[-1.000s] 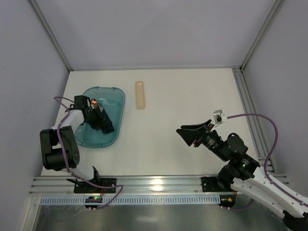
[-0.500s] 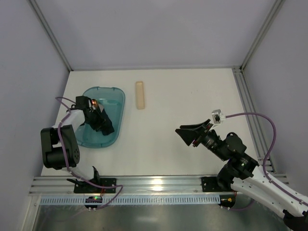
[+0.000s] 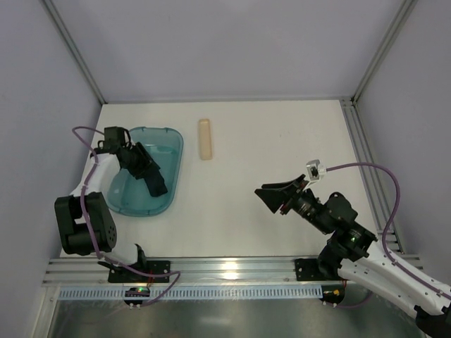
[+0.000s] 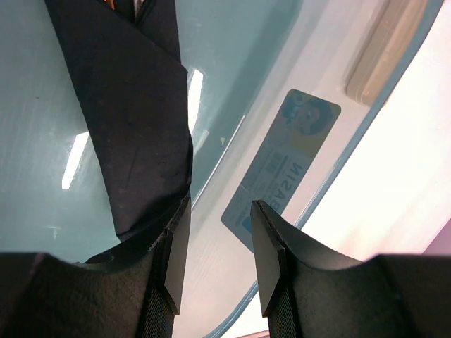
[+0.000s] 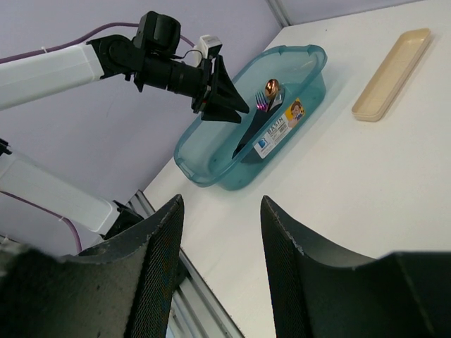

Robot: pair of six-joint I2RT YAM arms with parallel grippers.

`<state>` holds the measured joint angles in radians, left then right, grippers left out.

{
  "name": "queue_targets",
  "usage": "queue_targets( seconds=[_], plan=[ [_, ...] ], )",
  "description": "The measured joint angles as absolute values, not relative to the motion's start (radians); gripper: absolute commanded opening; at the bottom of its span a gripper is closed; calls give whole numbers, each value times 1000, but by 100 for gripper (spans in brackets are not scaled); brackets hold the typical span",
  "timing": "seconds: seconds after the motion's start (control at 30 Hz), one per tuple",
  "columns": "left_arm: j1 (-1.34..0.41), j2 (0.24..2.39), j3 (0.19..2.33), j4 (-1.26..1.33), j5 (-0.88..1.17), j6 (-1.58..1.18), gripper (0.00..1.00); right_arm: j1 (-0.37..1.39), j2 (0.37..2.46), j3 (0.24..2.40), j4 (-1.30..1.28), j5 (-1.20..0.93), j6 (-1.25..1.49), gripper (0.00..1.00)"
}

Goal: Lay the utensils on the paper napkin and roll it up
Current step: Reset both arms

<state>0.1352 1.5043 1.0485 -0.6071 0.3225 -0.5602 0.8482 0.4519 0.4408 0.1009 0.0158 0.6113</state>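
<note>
Napkin point(image 4: 134, 105) and utensils point(image 5: 270, 95) sit together in the teal basin point(image 3: 176, 137) at about nine o'clock on the table. The dark napkin is folded into a long bundle, with a copper spoon bowl and fork tines poking out of its far end. The left gripper point(image 4: 218, 225) hangs over the basin, jaws narrowly parted and empty, with the bundle just beside one finger. That fits either a finished roll just let go or a bundle about to be fetched, so any next move depends on which. The basin's sticker point(image 4: 282, 169) reads "BASIN" (other letters, perhaps "NISA…", are unclear). A beige tray point(image 3: 204, 139) lies at twelve o'clock. At four o'clock the right gripper point(image 5: 220, 211) hovers nearly half open, holding nothing.
</note>
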Motion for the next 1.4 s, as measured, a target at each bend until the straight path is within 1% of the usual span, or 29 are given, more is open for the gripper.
queue_targets(
  seconds=[0.07, 0.17, 0.2, 0.23, 0.27, 0.3, 0.33, 0.37, 0.4, 0.43, 0.5, 0.6, 0.83, 1.07, 1.4],
  plan=[
    [123, 1499, 1048, -608, 323, -559, 43, 848, 467, 441, 99, 6, 613, 50],
    [65, 1474, 1047, -607, 304, -552, 43, 848, 500, 453, 75, -3, 611, 60],
    [25, 1456, 1047, -606, 294, -546, 44, 848, 508, 461, 62, -3, 606, 73],
    [-20, 1436, 1047, -603, 289, -542, 44, 848, 514, 474, 42, -2, 604, 83],
    [-70, 1409, 1047, -598, 283, -541, 47, 848, 520, 492, 16, 3, 598, 95],
    [-122, 1380, 1047, -590, 281, -541, 50, 848, 526, 511, -10, 10, 592, 100],
    [-176, 1345, 1045, -579, 283, -542, 60, 848, 532, 538, -43, 20, 583, 100],
    [-234, 1302, 1042, -557, 285, -543, 65, 849, 538, 564, -78, 33, 576, 100],
    [-280, 1263, 1036, -533, 285, -548, 74, 848, 545, 596, -116, 49, 572, 99],
    [-325, 1220, 1029, -508, 289, -549, 99, 848, 551, 628, -150, 66, 569, 100],
    [-415, 1134, 1014, -449, 289, -562, 99, 849, 558, 689, -224, 113, 562, 100],
    [-504, 1061, 984, -375, 290, -572, 100, 848, 560, 755, -325, 187, 558, 100],
    [-626, 975, 863, -286, 306, -575, 100, 848, 513, 797, -508, 339, 555, 100],
    [-635, 870, 801, -260, 310, -572, 100, 848, 447, 814, -581, 407, 554, 100],
    [-635, 884, 802, -224, 331, -573, 99, 848, 435, 814, -614, 418, 551, 100]
  ],
)
